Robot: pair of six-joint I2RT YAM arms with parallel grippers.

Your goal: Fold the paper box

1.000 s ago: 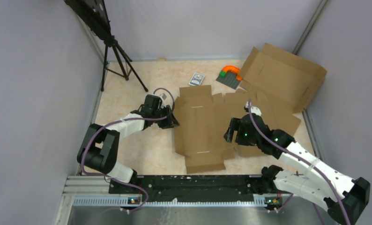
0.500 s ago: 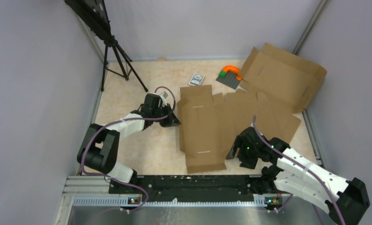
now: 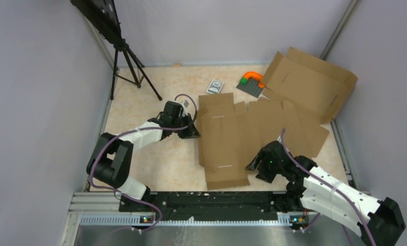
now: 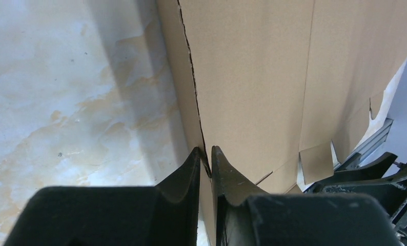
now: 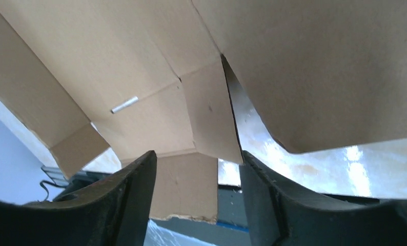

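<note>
At the paper box's (image 3: pixel 224 138) left edge, the left gripper (image 4: pixel 205 161) is pinching the cardboard, its jaws clamped on that lifting side panel. The box is lying mid-table (image 3: pixel 160 169), joined to its own flat lid panel on its right. At the box's near-right corner, the right gripper (image 5: pixel 196 166) is moving in, jaws apart, facing a small flap (image 5: pixel 211 113). It should be closing only once the flap is seated deep. Since a second ago, the right arm is sitting nearer the corner and the box's left edge is lying further right.
</note>
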